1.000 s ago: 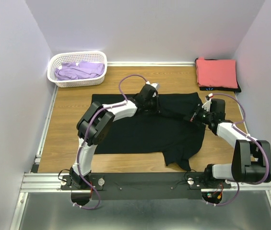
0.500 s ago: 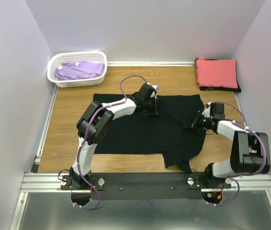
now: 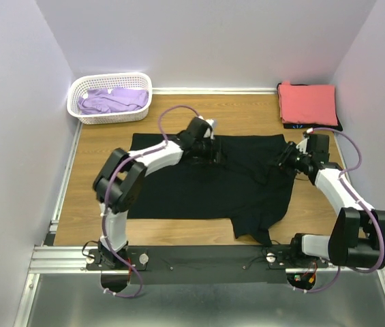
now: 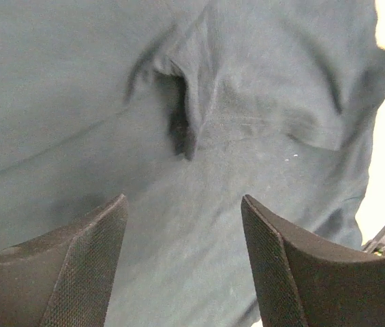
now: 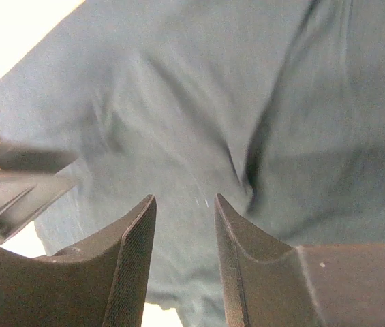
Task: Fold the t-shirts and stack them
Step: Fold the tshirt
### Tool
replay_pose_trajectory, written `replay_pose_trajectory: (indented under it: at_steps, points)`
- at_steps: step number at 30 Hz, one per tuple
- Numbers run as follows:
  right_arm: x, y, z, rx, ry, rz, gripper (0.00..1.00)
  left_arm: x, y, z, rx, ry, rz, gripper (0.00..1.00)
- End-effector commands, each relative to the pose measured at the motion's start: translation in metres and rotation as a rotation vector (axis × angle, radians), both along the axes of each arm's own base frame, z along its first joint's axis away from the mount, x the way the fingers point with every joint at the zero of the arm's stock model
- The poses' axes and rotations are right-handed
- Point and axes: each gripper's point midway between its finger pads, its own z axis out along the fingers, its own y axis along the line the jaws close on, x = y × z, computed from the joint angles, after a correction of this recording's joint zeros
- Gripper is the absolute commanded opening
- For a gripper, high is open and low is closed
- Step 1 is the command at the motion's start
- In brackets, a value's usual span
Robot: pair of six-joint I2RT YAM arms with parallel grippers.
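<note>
Your right gripper [image 3: 280, 162] has moved toward the far edge. It and your left gripper [image 3: 212, 151] hang released over the black t-shirt [image 3: 192, 187]. Its long axis parallels the near edge.

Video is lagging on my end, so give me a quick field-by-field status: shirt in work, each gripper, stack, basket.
shirt in work: black t-shirt, spread on the table, rumpled at its right side
left gripper: open, empty, over the shirt's far middle
right gripper: open, empty, over the shirt's right side
stack: coral-red t-shirt folded on a dark t-shirt, far right corner
basket: white basket, far left, lavender t-shirt inside
</note>
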Motion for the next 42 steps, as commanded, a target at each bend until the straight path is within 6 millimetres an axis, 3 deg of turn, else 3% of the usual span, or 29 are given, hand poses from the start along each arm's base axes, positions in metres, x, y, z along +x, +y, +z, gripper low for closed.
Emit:
replay_pose_trajectory:
  at_steps: [1,4,8,11,13,21,28,31,35,37,42]
  points:
    - [0.03,-0.021,0.018,-0.074,-0.041,-0.086,0.47,0.043,0.052,0.055,0.005,-0.156,0.18,0.76]
    - [0.053,-0.024,0.025,-0.071,-0.054,-0.093,0.47,0.082,0.12,0.06,0.029,-0.181,0.347,0.76]
    - [0.084,-0.04,0.021,-0.105,-0.069,-0.136,0.47,0.11,0.172,0.046,0.081,-0.173,0.471,0.74]
    - [0.109,-0.05,0.012,-0.078,-0.098,-0.157,0.47,0.128,0.203,0.019,0.124,-0.147,0.537,0.68]
    - [0.116,-0.052,-0.007,-0.057,-0.067,-0.162,0.47,0.134,0.214,0.007,0.148,-0.129,0.563,0.65]
    - [0.14,-0.062,-0.065,-0.019,0.015,-0.165,0.46,0.134,0.249,-0.041,0.215,-0.029,0.648,0.63]
    - [0.156,-0.076,-0.108,-0.003,0.095,-0.2,0.46,0.154,0.267,-0.037,0.149,-0.005,0.668,0.61]
    - [0.169,-0.076,-0.113,0.007,0.09,-0.189,0.46,0.16,0.267,-0.041,0.154,0.008,0.662,0.6]
    - [0.182,-0.077,-0.104,0.009,0.057,-0.182,0.46,0.171,0.272,-0.036,0.17,-0.011,0.677,0.6]
    - [0.186,-0.078,-0.095,-0.001,0.03,-0.168,0.46,0.177,0.272,-0.023,0.161,-0.04,0.676,0.61]
    - [0.191,-0.071,-0.033,-0.026,-0.108,-0.115,0.51,0.169,0.259,0.021,0.111,-0.118,0.658,0.7]
